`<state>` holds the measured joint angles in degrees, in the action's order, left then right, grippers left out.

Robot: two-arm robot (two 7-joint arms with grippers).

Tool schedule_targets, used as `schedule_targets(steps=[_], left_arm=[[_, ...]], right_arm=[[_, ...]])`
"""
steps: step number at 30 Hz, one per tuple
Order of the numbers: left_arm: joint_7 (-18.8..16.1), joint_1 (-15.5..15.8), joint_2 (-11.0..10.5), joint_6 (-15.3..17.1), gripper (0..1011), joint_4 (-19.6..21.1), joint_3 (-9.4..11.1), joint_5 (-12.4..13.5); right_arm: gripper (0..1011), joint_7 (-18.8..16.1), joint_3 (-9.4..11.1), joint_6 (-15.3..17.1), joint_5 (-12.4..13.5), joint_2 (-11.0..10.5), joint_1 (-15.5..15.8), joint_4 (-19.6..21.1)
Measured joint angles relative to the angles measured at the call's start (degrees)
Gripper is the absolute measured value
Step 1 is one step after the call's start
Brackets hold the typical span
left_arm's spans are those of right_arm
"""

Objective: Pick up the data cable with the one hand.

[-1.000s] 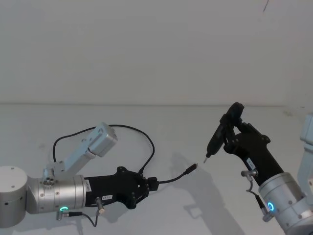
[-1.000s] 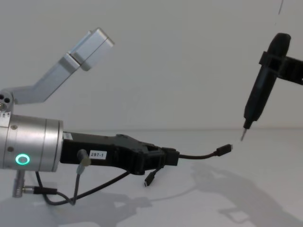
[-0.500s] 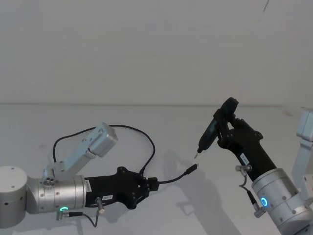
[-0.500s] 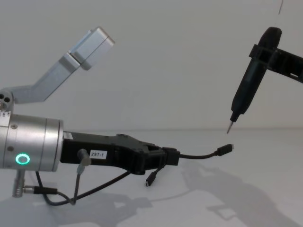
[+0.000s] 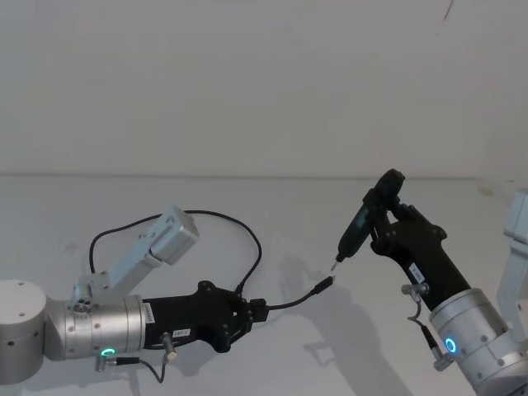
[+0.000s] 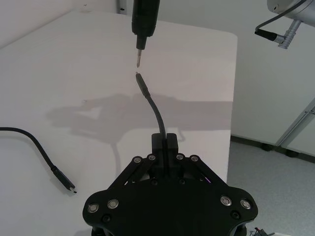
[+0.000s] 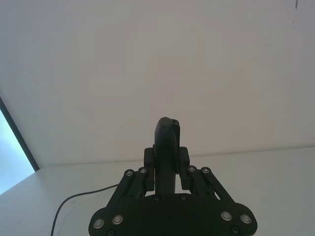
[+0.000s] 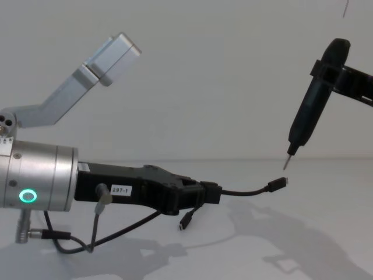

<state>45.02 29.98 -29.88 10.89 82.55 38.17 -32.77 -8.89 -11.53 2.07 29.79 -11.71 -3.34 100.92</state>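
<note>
Two arms reach over the white tabletop [image 5: 99, 206], one from each side. Nearest, at the left, the left tool [image 5: 257, 311], black and flat on a silver wrist with a green ring light, lies low and points right. Its jaws are clamped on the data cable [image 5: 247, 239] a short way back from one plug. A white "297-1" label [image 8: 120, 191] sits on its side in the chest view. From the clamp, a short free length of the cable arcs right and up, ending in a plug [image 5: 323, 285] held in the air above the tabletop. In the left wrist view this plug [image 6: 141, 83] stands just below the thin tip of a black pen-shaped tool, with a small gap between them. The rest of the cable loops away to the far left behind the silver camera bracket [image 5: 157, 242], and its other plug [image 8: 185, 222] lies on the tabletop just beyond the left tool. Farther off at the right, the right tool [image 5: 384, 216] is raised and closed around the black pen-shaped tool [image 5: 363, 223], which slants down to the left, its tip near the lifted plug.
</note>
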Motion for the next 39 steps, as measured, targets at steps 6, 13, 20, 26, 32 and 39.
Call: schedule_targets(steps=[6, 13, 20, 26, 32, 39], left_arm=[[0.00, 0.00, 0.00, 0.00, 47, 0.01, 0.00, 0.00], [0.00, 0.00, 0.00, -0.01, 46, 0.01, 0.00, 0.01], [0.00, 0.01, 0.00, -0.01, 47, 0.01, 0.00, 0.01], [0.00, 0.01, 0.00, -0.01, 47, 0.01, 0.00, 0.01], [0.00, 0.00, 0.00, -0.01, 47, 0.01, 0.00, 0.01], [0.00, 0.01, 0.00, -0.01, 46, 0.00, 0.00, 0.01]], right_arm=[[279, -0.53, 0.14, -0.33, -0.03, -0.38, 0.27, -0.27], [279, -1.05, 0.08, -0.48, 0.00, -0.74, 0.52, -0.43], [279, -1.35, -0.19, -0.50, 0.19, -0.98, 0.60, -0.73], [279, -1.39, -0.42, -0.49, 0.22, -1.00, 0.51, -1.19], [279, -1.45, -0.65, -0.52, 0.15, -0.87, 0.08, -2.10], [279, -1.51, -0.72, -0.76, -0.27, -0.44, -0.87, -3.53]])
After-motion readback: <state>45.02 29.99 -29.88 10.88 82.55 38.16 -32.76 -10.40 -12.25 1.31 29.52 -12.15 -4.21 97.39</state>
